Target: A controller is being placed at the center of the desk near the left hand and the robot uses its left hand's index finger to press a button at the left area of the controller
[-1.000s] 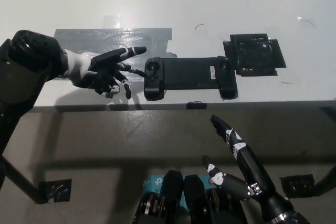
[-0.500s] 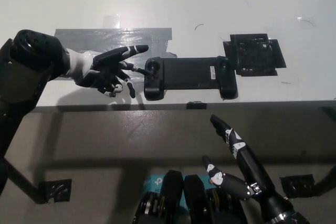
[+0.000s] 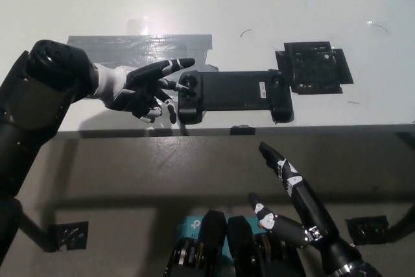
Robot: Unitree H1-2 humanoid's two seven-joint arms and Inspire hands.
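Lying flat on the white tabletop, the controller has its long axis running left to right across the head view, close to the near edge. Its left grip, the one with the round stick and buttons, faces the left hand, so the target lies just to the right of the fingertips. The left hand is plainly the nearer one: it hovers over the tabletop beside that end, palm turned sideways, fingers spread apart and holding nothing. One long finger reaches above the grip's upper corner, while a lower fingertip appears to be at or almost on the button area; whether it actually touches cannot be told from here. The forearm comes in from the left, roughly in line with the controller. The right hand rests below the tabletop edge, well apart from the controller, fingers apart and empty. A short push rightward and down looks like all that is needed.
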